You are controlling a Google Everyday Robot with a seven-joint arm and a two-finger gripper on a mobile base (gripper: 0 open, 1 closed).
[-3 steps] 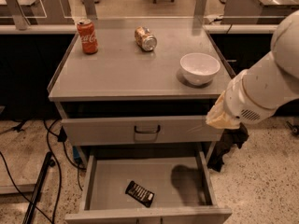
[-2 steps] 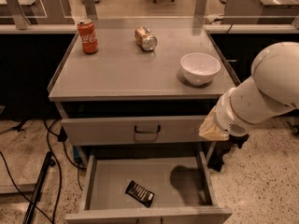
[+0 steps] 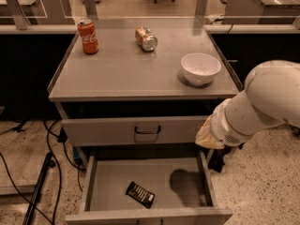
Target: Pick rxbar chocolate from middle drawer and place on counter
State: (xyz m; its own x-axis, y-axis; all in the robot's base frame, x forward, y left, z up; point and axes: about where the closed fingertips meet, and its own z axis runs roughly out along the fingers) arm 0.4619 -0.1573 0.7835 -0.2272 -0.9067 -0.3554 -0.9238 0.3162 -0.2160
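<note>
The rxbar chocolate (image 3: 140, 194) lies flat on the floor of the open middle drawer (image 3: 110, 179), near its front and a little left of centre. The counter (image 3: 126, 69) is the grey cabinet top above it. My white arm comes in from the right. Its gripper end (image 3: 206, 135), with a tan cover, hangs over the drawer's right side wall, level with the closed drawer front. It is above and to the right of the bar and well apart from it. The arm casts a dark shadow (image 3: 187, 185) on the drawer floor.
On the counter stand a red cola can (image 3: 88, 36) at back left, a tan dented can (image 3: 146, 38) lying at back centre, and a white bowl (image 3: 200, 68) at right. A closed drawer front with a dark handle (image 3: 147, 130) sits above the open drawer. Cables (image 3: 44, 186) lie on the floor at left.
My arm has swung lower and to the left, bringing its gripper end closer to the open drawer's right side. The bar and the counter items have not moved.
</note>
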